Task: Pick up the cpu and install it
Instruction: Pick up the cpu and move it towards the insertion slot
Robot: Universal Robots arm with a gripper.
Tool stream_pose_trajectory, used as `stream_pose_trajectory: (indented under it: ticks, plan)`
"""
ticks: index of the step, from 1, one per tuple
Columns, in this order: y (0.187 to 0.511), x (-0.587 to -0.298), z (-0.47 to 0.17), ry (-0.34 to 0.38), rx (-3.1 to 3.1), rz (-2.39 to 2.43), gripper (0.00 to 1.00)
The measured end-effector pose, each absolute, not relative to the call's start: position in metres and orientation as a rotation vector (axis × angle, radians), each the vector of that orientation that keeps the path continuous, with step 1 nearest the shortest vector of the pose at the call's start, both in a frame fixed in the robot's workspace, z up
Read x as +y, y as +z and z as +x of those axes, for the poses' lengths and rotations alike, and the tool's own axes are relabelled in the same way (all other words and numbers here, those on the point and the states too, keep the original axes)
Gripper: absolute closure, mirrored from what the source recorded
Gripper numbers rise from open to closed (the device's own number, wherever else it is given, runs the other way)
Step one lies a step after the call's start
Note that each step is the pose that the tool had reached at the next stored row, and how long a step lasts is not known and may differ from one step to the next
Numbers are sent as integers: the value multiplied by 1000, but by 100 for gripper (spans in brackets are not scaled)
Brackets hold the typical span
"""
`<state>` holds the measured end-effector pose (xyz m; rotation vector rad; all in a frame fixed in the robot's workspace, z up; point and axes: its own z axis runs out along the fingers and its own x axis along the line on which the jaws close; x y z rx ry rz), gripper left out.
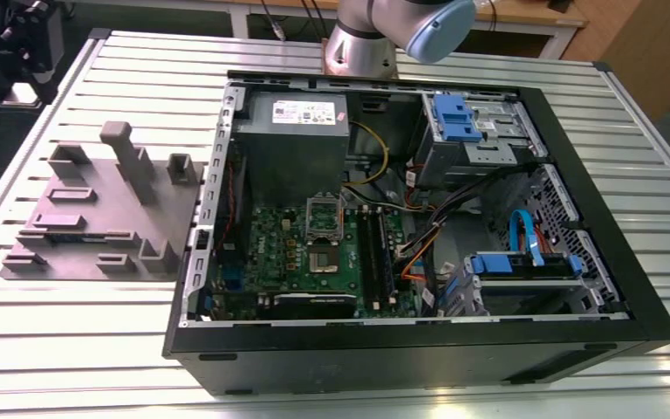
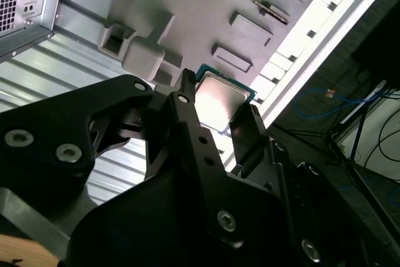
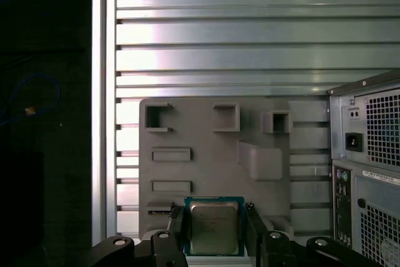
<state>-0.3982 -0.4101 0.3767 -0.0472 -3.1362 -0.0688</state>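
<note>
Hand [image 3: 214,218] clamped on cpu [image 3: 214,234], pinching two opposite edges. I judge chip held above grey tray [image 3: 206,173] on bench [image 3: 219,29]. Risk: thin edge grip slips, cpu tilts or drops.

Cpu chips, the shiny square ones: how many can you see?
1. The cpu is held in the gripper, above the grey tray. Others may hide inside the computer case.
</note>
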Motion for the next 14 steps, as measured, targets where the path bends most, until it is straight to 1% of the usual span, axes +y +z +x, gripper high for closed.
stream_pose_trajectory:
  ticks: [14]
  plan:
    - [377, -410, -396, -69, -3136, -47, 53]
